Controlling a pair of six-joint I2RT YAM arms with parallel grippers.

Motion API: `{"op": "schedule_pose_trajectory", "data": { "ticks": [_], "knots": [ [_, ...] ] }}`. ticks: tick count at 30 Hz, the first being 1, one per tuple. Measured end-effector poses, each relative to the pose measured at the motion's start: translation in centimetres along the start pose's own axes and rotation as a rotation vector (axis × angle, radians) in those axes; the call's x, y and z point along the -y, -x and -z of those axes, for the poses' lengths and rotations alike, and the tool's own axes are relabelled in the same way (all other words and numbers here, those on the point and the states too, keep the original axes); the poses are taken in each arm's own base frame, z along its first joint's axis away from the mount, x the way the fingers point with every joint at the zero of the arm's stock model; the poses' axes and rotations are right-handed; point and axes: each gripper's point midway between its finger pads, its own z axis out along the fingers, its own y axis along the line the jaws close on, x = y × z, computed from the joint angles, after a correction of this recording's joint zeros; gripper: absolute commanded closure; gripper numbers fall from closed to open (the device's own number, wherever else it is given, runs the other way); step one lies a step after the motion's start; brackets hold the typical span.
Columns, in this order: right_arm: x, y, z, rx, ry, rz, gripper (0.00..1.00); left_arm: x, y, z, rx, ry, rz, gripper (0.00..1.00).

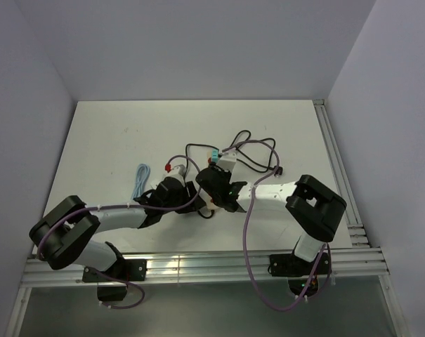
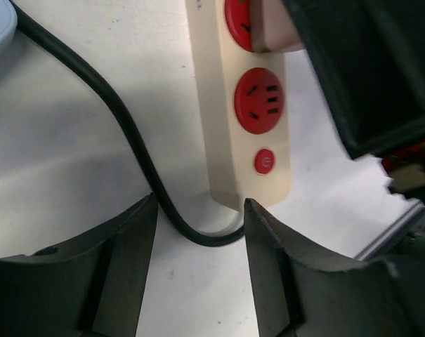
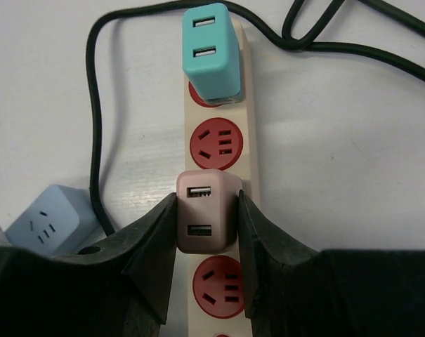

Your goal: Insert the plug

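A cream power strip (image 3: 249, 105) with red sockets lies on the white table. A teal USB charger (image 3: 210, 53) is plugged in near its far end. A pink USB plug (image 3: 206, 210) sits on the strip's third socket. My right gripper (image 3: 207, 200) is shut on it, one finger against each side. One empty red socket (image 3: 216, 142) lies above the plug and another (image 3: 219, 286) below it. My left gripper (image 2: 200, 203) is open and empty at the strip's switch end (image 2: 251, 189), low over the table. In the top view both grippers, left (image 1: 191, 193) and right (image 1: 216, 184), meet at mid-table.
The strip's black cord (image 2: 128, 126) curls between the left fingers and loops across the table (image 3: 95, 126). A light blue cube adapter (image 3: 47, 217) lies left of the strip. A light blue cable (image 1: 140, 179) lies further left. Grey walls surround the table.
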Motion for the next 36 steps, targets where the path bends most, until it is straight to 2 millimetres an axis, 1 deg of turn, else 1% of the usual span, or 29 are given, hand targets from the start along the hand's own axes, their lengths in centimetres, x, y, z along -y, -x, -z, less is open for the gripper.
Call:
{"op": "schedule_pose_trajectory", "data": {
  "ticks": [1,2,5,7,8,9,10,11,12,13,19,20,21,22,23,24,25,27,28,30,31,33,36],
  "knots": [
    [-0.1,0.0,0.1,-0.013,-0.007,0.023,0.80,0.1,0.1,0.2,0.002,-0.001,-0.001,0.41],
    [-0.1,0.0,0.1,-0.023,-0.014,0.043,0.76,0.3,0.3,0.4,0.007,-0.006,-0.001,0.39],
    [0.4,-0.2,0.3,-0.044,-0.028,0.084,0.64,1.4,1.2,1.6,0.035,-0.036,-0.001,0.37],
    [0.6,-0.3,0.4,-0.050,-0.031,0.102,0.54,2.1,1.9,2.3,0.058,-0.059,-0.002,0.36],
    [0.6,-0.3,0.5,-0.055,-0.028,0.106,0.51,2.5,2.3,2.7,0.075,-0.070,-0.002,0.36],
    [0.8,-1.0,0.8,-0.094,-0.020,0.127,0.47,2.8,2.6,3.0,0.087,-0.078,-0.002,0.36],
    [1.3,-2.1,1.2,-0.139,-0.021,0.164,0.42,3.0,2.8,3.3,0.097,-0.084,-0.002,0.36],
    [1.6,-2.9,1.5,-0.168,-0.025,0.184,0.40,3.2,3.0,3.6,0.105,-0.092,-0.002,0.36],
    [1.7,-3.0,1.6,-0.172,-0.025,0.196,0.38,3.3,3.1,3.8,0.112,-0.100,-0.003,0.36],
    [1.7,-3.1,1.8,-0.180,-0.021,0.203,0.34,3.4,3.2,4.1,0.117,-0.105,-0.003,0.36],
    [1.7,-2.8,2.6,-0.221,-0.009,0.250,0.25,3.5,3.1,5.5,0.125,-0.117,-0.007,0.35],
    [1.6,-2.6,2.9,-0.228,-0.005,0.256,0.23,3.7,3.1,5.8,0.129,-0.122,-0.008,0.34],
    [1.5,-2.3,3.2,-0.231,0.001,0.258,0.18,3.9,3.3,6.2,0.136,-0.131,-0.009,0.34],
    [1.4,-1.7,3.7,-0.228,0.011,0.255,0.17,4.1,3.3,6.5,0.140,-0.138,-0.010,0.33],
    [1.3,-1.1,4.2,-0.225,0.021,0.250,0.03,4.4,3.5,7.0,0.146,-0.150,-0.012,0.33],
    [1.1,-0.2,4.9,-0.214,0.037,0.232,0.03,4.7,3.6,7.4,0.154,-0.161,-0.013,0.32],
    [0.9,1.0,5.6,-0.196,0.061,0.213,0.00,5.0,3.8,8.0,0.164,-0.176,-0.013,0.31],
    [0.6,3.1,7.3,-0.159,0.114,0.155,0.00,5.6,4.2,9.0,0.185,-0.203,-0.014,0.28],
    [0.7,3.9,8.0,-0.145,0.134,0.125,0.00,5.9,4.4,9.6,0.196,-0.217,-0.014,0.16],
    [1.5,4.6,9.1,-0.138,0.165,0.073,0.00,6.2,4.7,10.2,0.210,-0.234,-0.013,0.14],
    [2.2,4.6,9.4,-0.140,0.171,0.052,0.00,6.3,4.8,10.5,0.215,-0.240,-0.013,0.13],
    [3.7,3.6,9.3,-0.160,0.158,0.035,0.00,6.4,4.8,10.8,0.221,-0.248,-0.013,0.12],
    [6.2,0.5,9.4,-0.219,0.139,0.028,0.00,6.4,4.6,11.0,0.213,-0.258,-0.012,0.11]
  ]
}}
